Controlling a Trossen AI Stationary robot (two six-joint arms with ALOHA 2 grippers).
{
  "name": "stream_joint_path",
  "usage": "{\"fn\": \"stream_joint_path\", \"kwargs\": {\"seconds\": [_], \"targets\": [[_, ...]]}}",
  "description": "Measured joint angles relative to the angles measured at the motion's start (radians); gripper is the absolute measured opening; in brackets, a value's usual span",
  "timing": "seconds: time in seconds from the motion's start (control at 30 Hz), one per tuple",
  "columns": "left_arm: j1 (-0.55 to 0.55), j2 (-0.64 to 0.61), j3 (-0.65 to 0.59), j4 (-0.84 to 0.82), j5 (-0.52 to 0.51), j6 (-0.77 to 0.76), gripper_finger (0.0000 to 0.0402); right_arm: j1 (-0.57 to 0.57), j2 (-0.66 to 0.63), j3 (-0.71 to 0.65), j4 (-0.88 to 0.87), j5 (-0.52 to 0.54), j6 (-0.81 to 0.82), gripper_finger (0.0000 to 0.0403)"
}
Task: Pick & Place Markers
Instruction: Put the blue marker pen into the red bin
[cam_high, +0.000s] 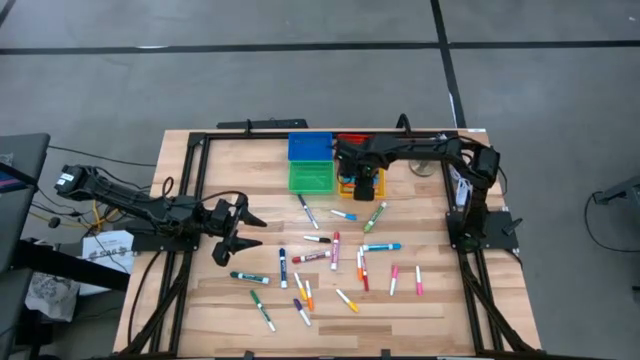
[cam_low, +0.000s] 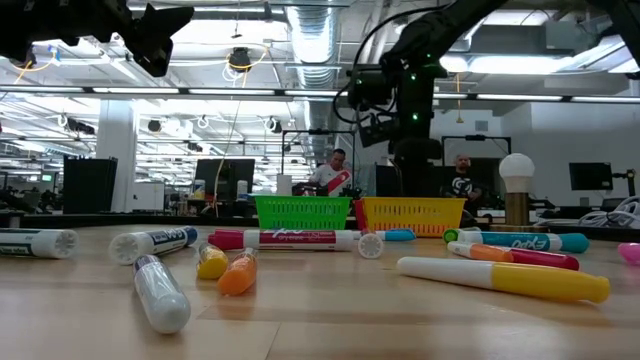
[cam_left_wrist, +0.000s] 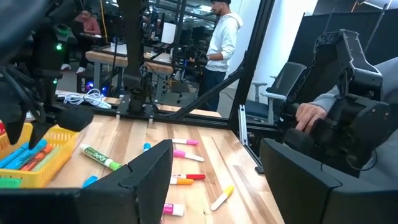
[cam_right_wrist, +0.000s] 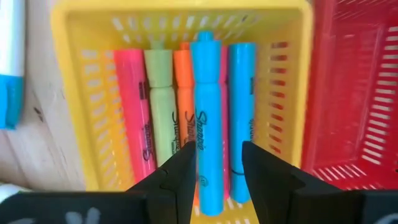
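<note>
Markers (cam_high: 330, 250) are awaiting sorting beside the yellow plastic bin (cam_right_wrist: 87, 74); above it the right gripper (cam_right_wrist: 219, 165), fingers parted, is releasing a blue highlighter (cam_right_wrist: 205, 118), while the left gripper (cam_high: 240, 232) is waiting open.

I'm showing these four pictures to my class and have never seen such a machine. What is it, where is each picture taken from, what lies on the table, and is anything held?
Two robot arms work at a wooden table. One picture looks down from above, one across the tabletop, one from each wrist. Loose markers lie scattered. The right gripper hangs over the yellow bin, fingers either side of a blue marker among highlighters; whether it grips is unclear. The left gripper waits open, empty, at the table's left.
</note>
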Motion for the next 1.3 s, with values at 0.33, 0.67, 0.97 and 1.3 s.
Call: {"fn": "stream_joint_path", "kwargs": {"seconds": [0.33, 0.67, 0.97, 1.3], "targets": [[0.000, 0.000, 0.000, -0.006, 0.025, -0.030, 0.0242, 0.047, 0.000, 0.120, -0.098, 0.002, 0.072, 0.0118], [0.000, 0.000, 0.000, -0.026, 0.084, -0.030, 0.0242, 0.200, -0.004, 0.188, -0.180, -0.001, 0.145, 0.0118], [-0.001, 0.000, 0.000, -0.026, 0.091, -0.030, 0.0242, 0.362, -0.047, 0.187, -0.243, 0.000, 0.295, 0.0118], [0.000, 0.000, 0.000, -0.023, 0.091, -0.030, 0.0242, 0.507, -0.075, 0.187, -0.257, 0.061, 0.537, 0.0118]]}}
